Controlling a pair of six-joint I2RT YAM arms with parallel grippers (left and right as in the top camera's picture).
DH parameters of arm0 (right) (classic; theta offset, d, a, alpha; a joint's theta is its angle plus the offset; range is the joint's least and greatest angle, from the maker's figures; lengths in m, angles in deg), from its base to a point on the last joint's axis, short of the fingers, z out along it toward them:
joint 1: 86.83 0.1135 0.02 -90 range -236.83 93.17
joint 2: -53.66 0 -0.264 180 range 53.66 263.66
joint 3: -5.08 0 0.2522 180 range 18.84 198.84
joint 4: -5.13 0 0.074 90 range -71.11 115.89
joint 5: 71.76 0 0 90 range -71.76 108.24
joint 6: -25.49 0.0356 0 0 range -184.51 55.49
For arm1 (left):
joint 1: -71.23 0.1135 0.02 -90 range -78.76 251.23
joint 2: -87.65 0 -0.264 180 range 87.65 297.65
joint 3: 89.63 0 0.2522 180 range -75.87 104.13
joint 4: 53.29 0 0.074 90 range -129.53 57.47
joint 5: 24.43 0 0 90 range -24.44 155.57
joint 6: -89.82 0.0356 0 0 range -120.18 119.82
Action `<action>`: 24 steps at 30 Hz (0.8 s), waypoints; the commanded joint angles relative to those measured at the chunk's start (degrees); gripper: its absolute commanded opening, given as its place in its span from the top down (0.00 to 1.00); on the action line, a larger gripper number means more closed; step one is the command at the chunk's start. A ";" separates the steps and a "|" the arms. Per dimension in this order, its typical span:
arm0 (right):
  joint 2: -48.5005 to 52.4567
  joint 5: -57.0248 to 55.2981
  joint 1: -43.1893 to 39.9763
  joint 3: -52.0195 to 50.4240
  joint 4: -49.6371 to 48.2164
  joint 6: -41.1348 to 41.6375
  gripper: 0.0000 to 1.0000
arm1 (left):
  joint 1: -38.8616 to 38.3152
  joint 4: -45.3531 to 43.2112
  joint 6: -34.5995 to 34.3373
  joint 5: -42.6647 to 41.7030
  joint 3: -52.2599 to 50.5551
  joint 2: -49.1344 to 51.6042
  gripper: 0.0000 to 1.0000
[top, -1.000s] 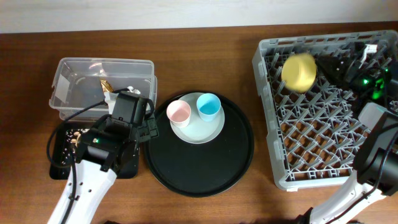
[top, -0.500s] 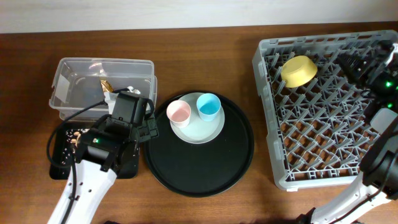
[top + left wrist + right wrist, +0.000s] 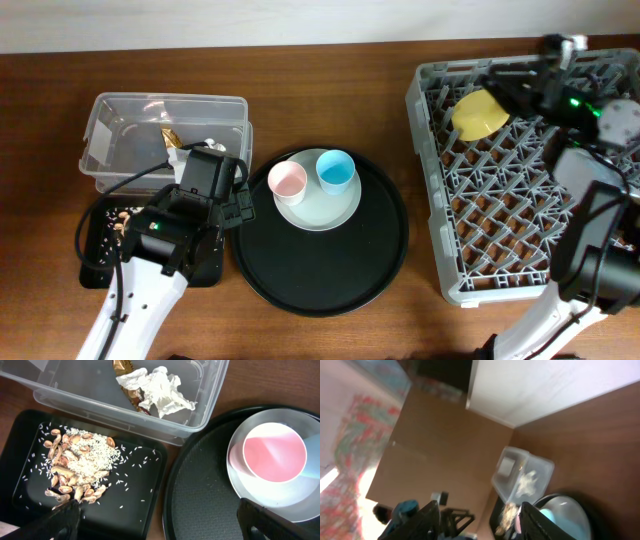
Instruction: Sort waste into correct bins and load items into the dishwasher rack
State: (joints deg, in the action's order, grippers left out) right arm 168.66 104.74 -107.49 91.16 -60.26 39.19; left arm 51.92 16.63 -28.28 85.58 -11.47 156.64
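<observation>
The yellow bowl [image 3: 477, 114] lies tilted in the far left corner of the grey rack [image 3: 500, 250]. My right gripper [image 3: 508, 93] is open and empty just right of the bowl; its blurred wrist view [image 3: 480, 520] looks across the table. The pink cup [image 3: 287, 181] and blue cup [image 3: 336, 170] stand on the pale plate [image 3: 325, 210]. My left gripper [image 3: 160, 522] is open and empty over the gap between the black rectangular tray [image 3: 135, 495] and the round tray. The napkin [image 3: 162, 390] and wrapper [image 3: 127, 380] lie in the clear tub [image 3: 110, 115]. Food scraps [image 3: 75, 465] lie in the black tray. The chopsticks are out of view.
The large round black tray [image 3: 330, 270] holds the plate at mid table. The left arm [image 3: 150, 270] reaches in from the front left. The right arm [image 3: 600, 230] runs along the rack's right side.
The yellow bowl, blurred and moving a second ago, now lies still in the rack. My right gripper drew back to the right, then swung left next to the bowl. The left arm has not moved.
</observation>
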 commanded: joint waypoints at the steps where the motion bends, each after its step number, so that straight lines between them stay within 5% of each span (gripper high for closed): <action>1: -1.66 -1.84 6.86 4.31 6.69 -5.20 0.47 | 0.31 -0.04 0.31 0.79 0.79 -0.59 0.01; 5: -1.66 -7.17 12.81 6.32 23.78 -18.05 0.47 | 0.31 -0.04 0.31 0.76 0.79 -0.59 0.01; 10: -1.66 -24.90 20.37 6.51 50.45 -45.77 0.47 | 0.31 -0.04 0.31 0.76 0.79 -0.59 0.01; 17: -2.05 -33.75 27.96 6.51 78.03 -74.34 0.47 | 0.31 -0.04 0.31 0.79 0.79 -0.59 0.01; 24: -8.90 -50.51 28.96 6.51 101.96 -91.38 0.48 | 0.31 -0.04 0.31 0.79 0.79 -0.59 0.01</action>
State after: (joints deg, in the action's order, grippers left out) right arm 166.94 63.65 -78.38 97.21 38.38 -40.09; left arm 51.92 16.63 -28.28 85.58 -11.45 156.64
